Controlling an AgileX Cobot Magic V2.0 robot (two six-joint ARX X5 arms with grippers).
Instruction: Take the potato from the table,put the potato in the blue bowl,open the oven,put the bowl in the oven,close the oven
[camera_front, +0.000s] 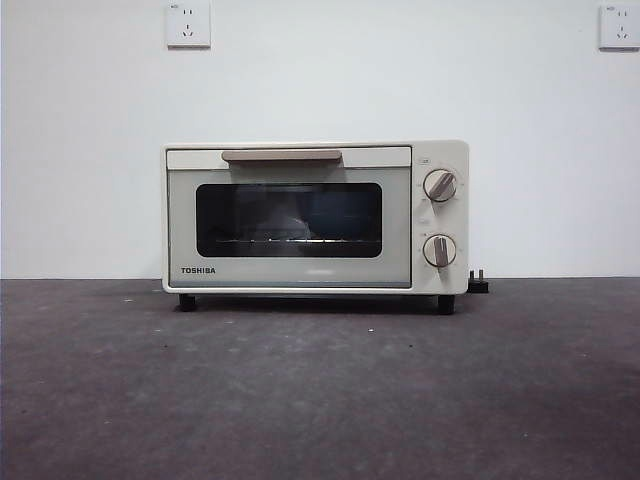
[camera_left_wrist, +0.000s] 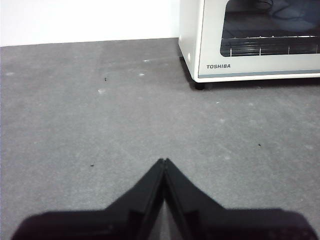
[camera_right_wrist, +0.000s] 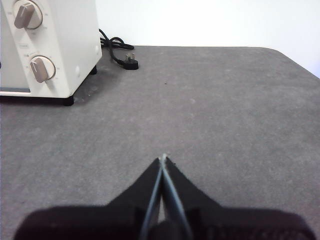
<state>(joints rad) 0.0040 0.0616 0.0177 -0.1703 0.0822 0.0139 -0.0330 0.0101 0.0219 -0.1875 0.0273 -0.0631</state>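
Bare counter (camera_front: 320, 390) stretches before the oven (camera_front: 315, 217) — door shut, something blue faintly visible behind the glass, no potato outside. Left hand (camera_left_wrist: 164, 162) and right hand (camera_right_wrist: 163, 159) both closed, empty, well short of the oven. Reopening risks a needless repeat.

The oven (camera_left_wrist: 250, 40) ran off the edge in the left wrist view, showing only its logo-side corner, and in the right wrist view only its knob end showed. Behind its dark glass door (camera_front: 289, 220) the interior was dim but the wire rack could be made out. The power cord (camera_right_wrist: 117, 50) disappeared behind the oven's body.
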